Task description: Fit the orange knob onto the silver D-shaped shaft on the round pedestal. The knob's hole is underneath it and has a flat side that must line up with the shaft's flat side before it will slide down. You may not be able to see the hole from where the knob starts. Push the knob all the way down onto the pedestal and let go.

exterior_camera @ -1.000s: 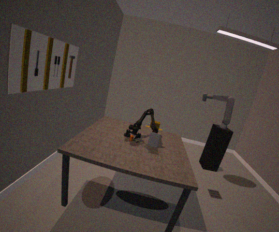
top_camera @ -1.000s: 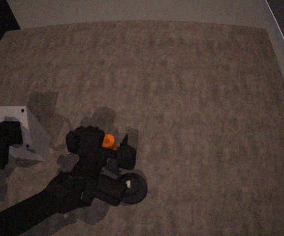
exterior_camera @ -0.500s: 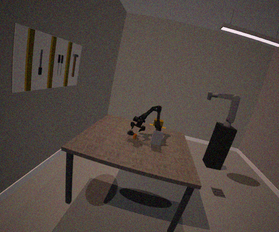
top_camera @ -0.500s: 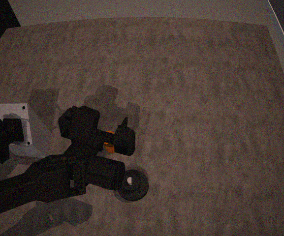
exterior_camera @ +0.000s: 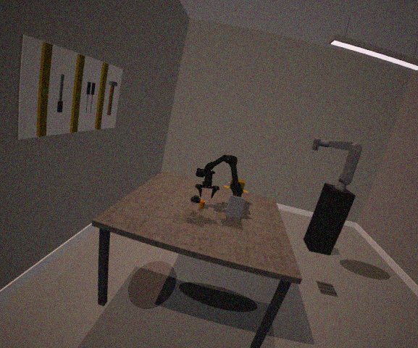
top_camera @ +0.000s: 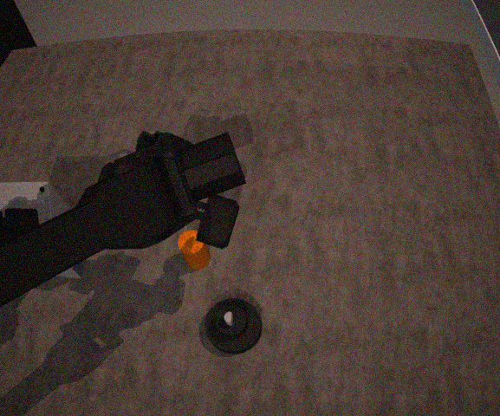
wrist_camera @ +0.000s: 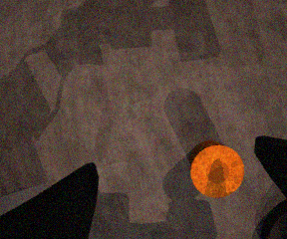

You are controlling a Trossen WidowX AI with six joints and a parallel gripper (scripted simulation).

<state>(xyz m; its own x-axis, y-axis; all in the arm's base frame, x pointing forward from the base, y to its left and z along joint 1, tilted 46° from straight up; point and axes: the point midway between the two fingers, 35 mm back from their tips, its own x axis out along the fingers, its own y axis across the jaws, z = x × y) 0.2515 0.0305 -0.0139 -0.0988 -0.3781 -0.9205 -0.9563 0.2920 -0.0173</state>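
Note:
The orange knob [top_camera: 198, 258] [exterior_camera: 201, 204] [wrist_camera: 217, 170] stands upright on the table beside the pedestal, not on it. A darker patch shows on its top face; I cannot tell if it is a hole or shadow. My gripper [exterior_camera: 206, 196] [wrist_camera: 178, 158] is open and empty, fingers pointing down above the knob. In the wrist view the knob appears between the fingers, nearer the right one. The dark round pedestal [top_camera: 252, 328] [exterior_camera: 195, 199] carries the bare silver shaft [top_camera: 228, 318]. The shaft's flat side is hard to make out. The knob's underside is hidden.
A light grey box [top_camera: 19, 190] [exterior_camera: 235, 206] stands near my arm's base. My arm's dark links cross the left of the top view. Shadows fall around the knob. A second arm on a black stand [exterior_camera: 328, 220] is off the table.

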